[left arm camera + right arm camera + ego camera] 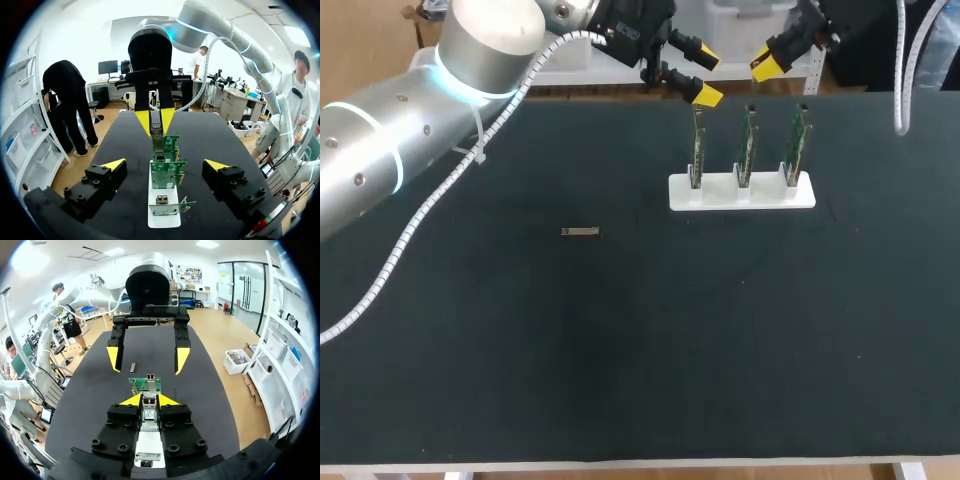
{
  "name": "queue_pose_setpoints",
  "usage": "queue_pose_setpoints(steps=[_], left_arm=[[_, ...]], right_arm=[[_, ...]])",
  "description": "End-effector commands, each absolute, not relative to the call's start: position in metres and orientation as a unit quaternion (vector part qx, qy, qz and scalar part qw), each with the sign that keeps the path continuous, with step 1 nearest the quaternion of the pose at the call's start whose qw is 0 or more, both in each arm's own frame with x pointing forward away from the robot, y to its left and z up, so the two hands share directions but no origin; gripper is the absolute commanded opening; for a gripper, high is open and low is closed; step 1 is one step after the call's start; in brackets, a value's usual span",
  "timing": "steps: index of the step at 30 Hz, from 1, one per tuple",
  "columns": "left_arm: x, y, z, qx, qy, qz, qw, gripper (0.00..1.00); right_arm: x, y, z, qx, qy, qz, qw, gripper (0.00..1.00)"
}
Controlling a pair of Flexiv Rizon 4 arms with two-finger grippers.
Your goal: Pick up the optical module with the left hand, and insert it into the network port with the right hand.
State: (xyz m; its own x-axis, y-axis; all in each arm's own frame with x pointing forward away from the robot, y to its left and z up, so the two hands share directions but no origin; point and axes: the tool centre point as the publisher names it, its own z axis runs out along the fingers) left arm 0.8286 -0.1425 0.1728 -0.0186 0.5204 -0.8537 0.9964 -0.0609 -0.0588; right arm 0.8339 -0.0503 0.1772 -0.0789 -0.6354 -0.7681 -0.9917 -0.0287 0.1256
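Observation:
A white stand [720, 196] at the back of the table holds three upright green network cards [747, 145]. My right gripper [149, 400] is shut on a silver optical module [149, 413], right at the middle card's port end; whether it is seated I cannot tell. In the left wrist view this module [156, 128] shows between the right gripper's yellow tips, over the middle card. My left gripper [165, 165] hangs open at the stand's other end, with nothing held. In the head view the left gripper [705, 78] and the right gripper [770, 60] face each other above the cards.
A second small optical module [580, 232] lies loose on the black table left of the stand; in the right wrist view this module [132, 368] lies beyond the cards. My left arm's white cable [440, 190] hangs over the table's left part.

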Motion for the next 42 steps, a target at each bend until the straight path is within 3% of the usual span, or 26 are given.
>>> queue_pose_setpoints(steps=[1, 42], left_arm=[[0.8260, -0.1419, 0.1726, 0.624, 0.608, -0.373, 0.319, 1.00], [0.8260, -0.1419, 0.1726, 0.624, 0.608, -0.373, 0.319, 1.00]], right_arm=[[0.8363, -0.0500, 0.1754, -0.629, 0.648, 0.347, 0.253, 0.00], [0.8326, -0.0488, 0.1668, -0.623, 0.656, 0.347, 0.248, 0.00]])
